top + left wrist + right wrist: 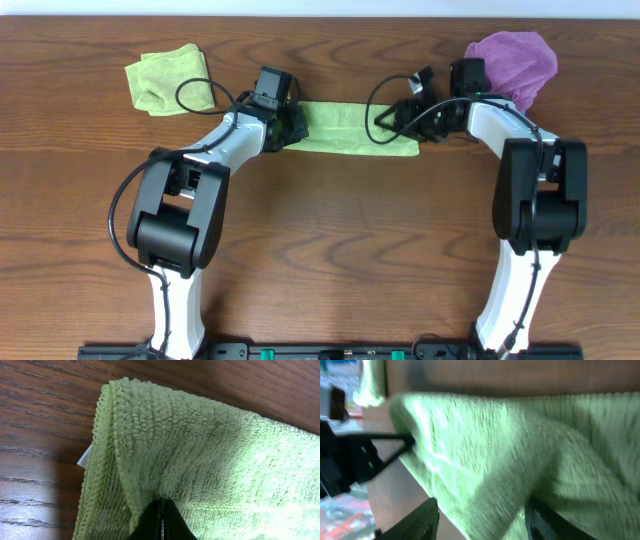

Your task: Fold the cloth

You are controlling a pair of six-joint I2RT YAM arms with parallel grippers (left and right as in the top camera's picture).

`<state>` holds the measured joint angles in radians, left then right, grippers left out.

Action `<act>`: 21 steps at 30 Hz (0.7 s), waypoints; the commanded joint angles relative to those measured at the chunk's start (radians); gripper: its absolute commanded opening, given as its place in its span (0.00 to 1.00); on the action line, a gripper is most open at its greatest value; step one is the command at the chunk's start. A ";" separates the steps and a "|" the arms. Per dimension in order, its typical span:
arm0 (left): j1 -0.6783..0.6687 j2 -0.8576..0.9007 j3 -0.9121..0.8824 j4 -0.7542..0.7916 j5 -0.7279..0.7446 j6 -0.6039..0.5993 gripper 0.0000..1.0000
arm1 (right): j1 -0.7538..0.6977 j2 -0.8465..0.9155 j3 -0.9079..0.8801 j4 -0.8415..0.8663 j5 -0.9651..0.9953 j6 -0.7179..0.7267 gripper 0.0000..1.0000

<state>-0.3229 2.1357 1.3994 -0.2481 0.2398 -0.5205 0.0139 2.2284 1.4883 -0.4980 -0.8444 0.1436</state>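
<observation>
Wooden tabletop (340,240) carrying green cloth (350,130) at 12 o'clock.
Left tool (161,519) is pinching one end to anchor it; right tool (480,512) is straddling the cloth, grip impossible to tell.

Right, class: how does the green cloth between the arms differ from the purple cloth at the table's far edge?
The green cloth lies flat in a long strip; the purple cloth sits in a crumpled heap. The left pincer and right pincer are at the green cloth; neither is at the purple cloth. Both are cloths on the wooden table.
</observation>
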 commanded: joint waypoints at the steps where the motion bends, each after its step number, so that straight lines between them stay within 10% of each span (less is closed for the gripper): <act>1: 0.011 0.013 0.005 -0.013 -0.029 -0.001 0.06 | -0.017 -0.070 0.011 -0.043 0.043 -0.132 0.56; 21: 0.011 0.013 0.005 -0.013 -0.029 0.000 0.06 | -0.064 -0.142 0.011 -0.265 0.267 -0.188 0.65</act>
<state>-0.3225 2.1357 1.3991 -0.2485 0.2394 -0.5205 -0.0357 2.1376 1.4887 -0.7490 -0.6476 -0.0498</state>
